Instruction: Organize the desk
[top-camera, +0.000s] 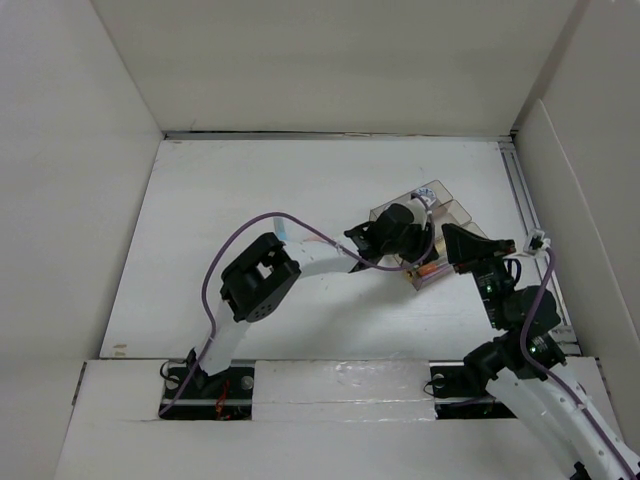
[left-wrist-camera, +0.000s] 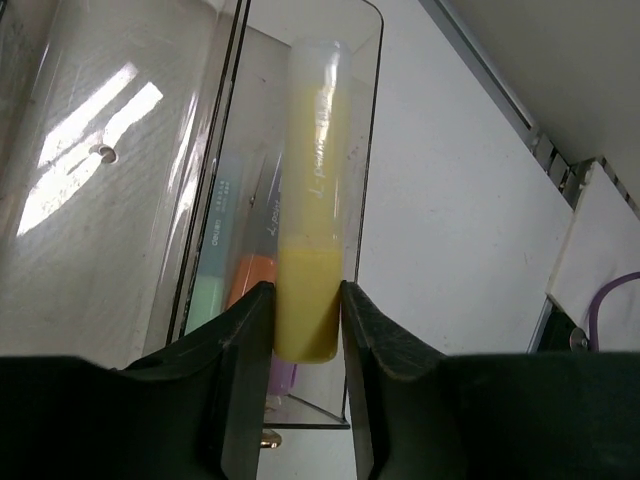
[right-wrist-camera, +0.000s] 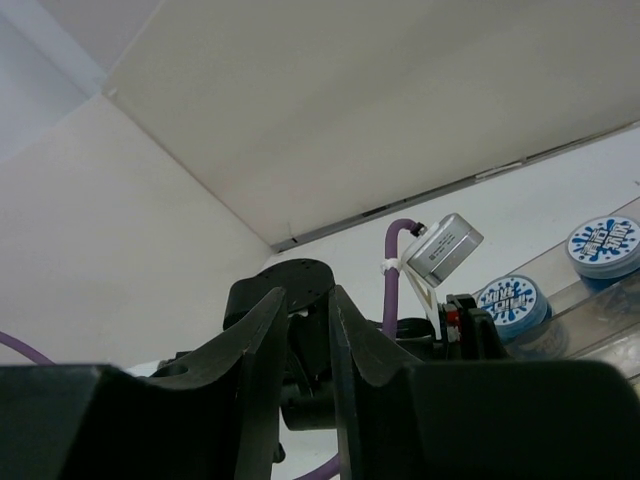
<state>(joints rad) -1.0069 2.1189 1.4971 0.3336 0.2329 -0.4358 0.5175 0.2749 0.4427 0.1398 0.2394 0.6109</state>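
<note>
The white desk (top-camera: 250, 200) carries a clear plastic compartmented tray (top-camera: 447, 207) at centre right. My left gripper (left-wrist-camera: 305, 320) is opening around a yellow highlighter (left-wrist-camera: 315, 200) with a clear cap, which is lengthwise over a narrow compartment of the tray (left-wrist-camera: 372, 120). A green marker (left-wrist-camera: 215, 290), an orange marker (left-wrist-camera: 250, 275) and a purple one (left-wrist-camera: 283, 377) lie in that compartment. In the top view the left gripper (top-camera: 426, 200) is over the tray. My right gripper (top-camera: 453, 241) hovers at the tray's near right side; its jaws (right-wrist-camera: 308, 305) stand slightly apart and empty.
Two round blue-and-white discs (right-wrist-camera: 510, 300) (right-wrist-camera: 605, 245) lie in the tray, seen in the right wrist view. The left arm's wrist and camera (right-wrist-camera: 445, 250) are close in front of the right gripper. Upright white walls (top-camera: 60, 200) enclose the desk; a rail (top-camera: 525, 210) runs along its right edge.
</note>
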